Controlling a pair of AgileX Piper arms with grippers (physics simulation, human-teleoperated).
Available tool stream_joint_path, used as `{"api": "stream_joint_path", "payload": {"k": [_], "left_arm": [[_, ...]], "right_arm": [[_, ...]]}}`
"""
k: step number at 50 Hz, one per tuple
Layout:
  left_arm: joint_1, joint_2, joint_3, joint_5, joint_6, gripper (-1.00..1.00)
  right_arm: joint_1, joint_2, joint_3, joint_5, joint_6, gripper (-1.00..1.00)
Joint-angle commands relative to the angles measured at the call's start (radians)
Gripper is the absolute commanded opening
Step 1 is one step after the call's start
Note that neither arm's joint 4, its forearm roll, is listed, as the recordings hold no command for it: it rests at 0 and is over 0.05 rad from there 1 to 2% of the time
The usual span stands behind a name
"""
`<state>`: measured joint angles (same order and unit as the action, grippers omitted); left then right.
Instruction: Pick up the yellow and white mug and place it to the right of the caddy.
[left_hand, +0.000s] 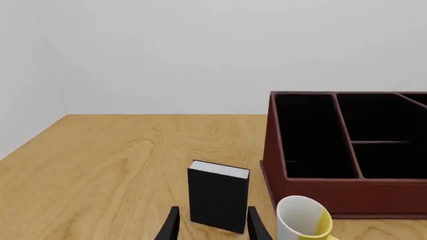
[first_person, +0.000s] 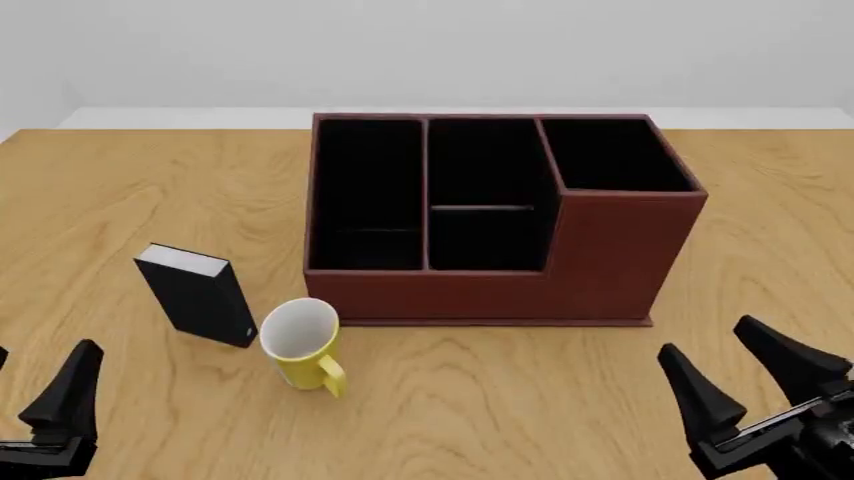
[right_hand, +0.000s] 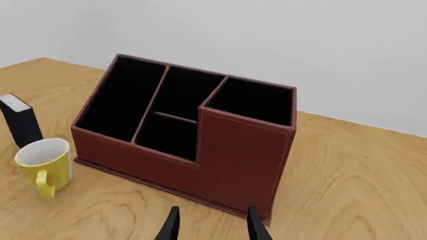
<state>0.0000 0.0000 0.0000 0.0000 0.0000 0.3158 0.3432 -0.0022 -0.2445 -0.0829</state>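
On the worktop (first_person: 120, 190), just left-front of the caddy (first_person: 494, 225) and close beside a black box (first_person: 198, 293), the yellow and white mug (first_person: 304, 345) stands upright, so the left arm's wide, empty jaws risk toppling that box.

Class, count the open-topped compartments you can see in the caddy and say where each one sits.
4. In the caddy: one long at the left end, two in the middle, one behind the other, and one in the taller right end section. None appears hidden.

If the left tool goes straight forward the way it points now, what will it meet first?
Most likely the small black box, which stands upright directly between the open left tool's fingers in its wrist view. The mug sits off to one side.
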Motion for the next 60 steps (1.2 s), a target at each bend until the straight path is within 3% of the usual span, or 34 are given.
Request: {"api": "stream_joint_path", "payload": {"k": [1, 30, 40, 45, 60], "left_arm": [[0.0, 0.0, 0.0, 0.0, 0.0, 1.0], [0.0, 0.0, 0.0, 0.0, 0.0, 1.0], [0.0, 0.0, 0.0, 0.0, 0.0, 1.0], [0.0, 0.0, 0.0, 0.0, 0.0, 1.0], [0.0, 0.0, 0.0, 0.0, 0.0, 1.0]], "right_arm": [[0.08, 0.057, 0.001, -0.06, -0.015, 1.0], [0.246, 0.35, -0.003, -0.33, -0.004, 1.0], [0.323, 0.517, -0.017, -0.473, -0.01, 1.0], [0.336, 0.553, -0.038, -0.488, -0.005, 1.0], [0.417, 0.772, -0.079, -0.653, -0.005, 1.0]]}}
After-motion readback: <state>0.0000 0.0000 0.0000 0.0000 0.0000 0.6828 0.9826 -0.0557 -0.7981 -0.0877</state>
